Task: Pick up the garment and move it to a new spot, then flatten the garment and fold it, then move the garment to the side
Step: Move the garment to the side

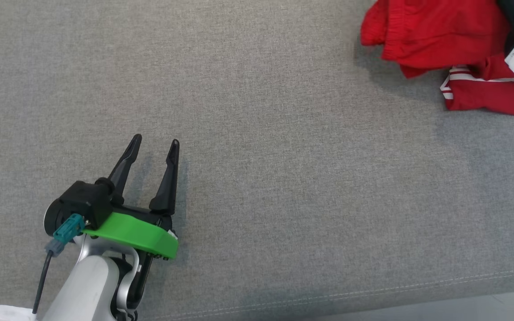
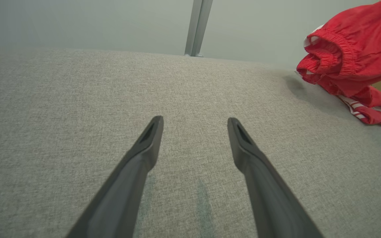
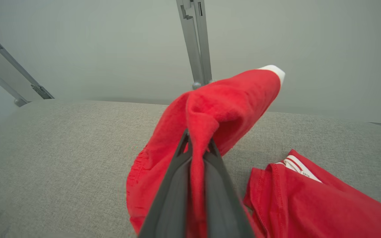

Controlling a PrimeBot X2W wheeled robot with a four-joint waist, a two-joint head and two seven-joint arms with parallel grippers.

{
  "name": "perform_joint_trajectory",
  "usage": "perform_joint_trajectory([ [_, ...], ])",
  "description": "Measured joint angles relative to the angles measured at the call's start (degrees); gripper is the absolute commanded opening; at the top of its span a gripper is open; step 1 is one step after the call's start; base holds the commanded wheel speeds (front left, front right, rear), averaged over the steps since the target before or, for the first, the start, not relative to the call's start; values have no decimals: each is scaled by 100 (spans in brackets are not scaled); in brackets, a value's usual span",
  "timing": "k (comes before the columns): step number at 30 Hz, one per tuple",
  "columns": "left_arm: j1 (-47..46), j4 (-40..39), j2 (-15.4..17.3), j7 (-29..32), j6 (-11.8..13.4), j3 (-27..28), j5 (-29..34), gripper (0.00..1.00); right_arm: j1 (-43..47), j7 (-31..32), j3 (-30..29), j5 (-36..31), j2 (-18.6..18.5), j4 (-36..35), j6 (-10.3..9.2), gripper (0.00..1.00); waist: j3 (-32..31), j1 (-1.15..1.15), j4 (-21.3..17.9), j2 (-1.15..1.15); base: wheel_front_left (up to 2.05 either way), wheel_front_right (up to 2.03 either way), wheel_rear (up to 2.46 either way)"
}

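Head view: the grey cloth surface [image 1: 257, 178] spreads wide beneath me; in my wrist views a pale wall [image 3: 309, 39] and a grey metal post [image 3: 195, 43] stand beyond it. The red garment [image 1: 435, 40] lies bunched, its long axis unreadable. One fold rises beyond my right claw [image 3: 197, 142], which is clenched on it. My left claw [image 1: 156, 139] hangs released, well apart.

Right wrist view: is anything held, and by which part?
The right gripper is shut on the red garment, pinching a bunched fold of its fabric. The left gripper stands open, holding nothing.
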Motion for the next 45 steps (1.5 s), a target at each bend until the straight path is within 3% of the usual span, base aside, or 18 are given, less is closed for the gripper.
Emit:
perform_joint_trajectory([
  [9, -3, -9, 125, 0, 20, 54, 34, 100, 461, 27, -10, 12, -683, 293, 1, 0, 126, 0, -121, 0, 0, 0, 0],
  [16, -23, -16, 146, 9, 41, 18, 76, 100, 728, -203, -178, 58, -826, 808, 7, 0, 222, 0, -256, 0, 0, 0, 0],
  [21, -151, -32, 144, 51, 34, 2, 76, 100, 911, -474, -248, -116, -792, 1294, -230, 0, 287, 0, -281, 0, 0, 0, 0],
  [22, -159, -32, 144, 51, 34, 0, 77, 100, 911, -531, -245, -209, -784, 1363, -307, 10, 292, 0, -279, 0, 0, 0, 0],
  [23, -164, -30, 144, 51, 34, 0, 77, 100, 911, -625, -253, -285, -776, 1421, -393, 41, 296, 0, -275, 0, 0, 0, 0],
  [24, -171, -29, 144, 51, 33, -1, 77, 100, 910, -712, -264, -355, -767, 1475, -478, 100, 300, 0, -271, 0, 0, 0, 0],
  [34, -214, 143, 100, -8, -19, -27, 77, 100, 1060, -1106, -250, -712, -612, 2253, -1282, 100, 151, 0, -195, 0, 0, 0, 0],
  [45, -204, 390, -16, -201, -43, 109, 29, 100, 1055, -2328, -530, -761, -357, 1797, -1269, 100, -361, 0, -169, 0, 0, 0, 0],
])
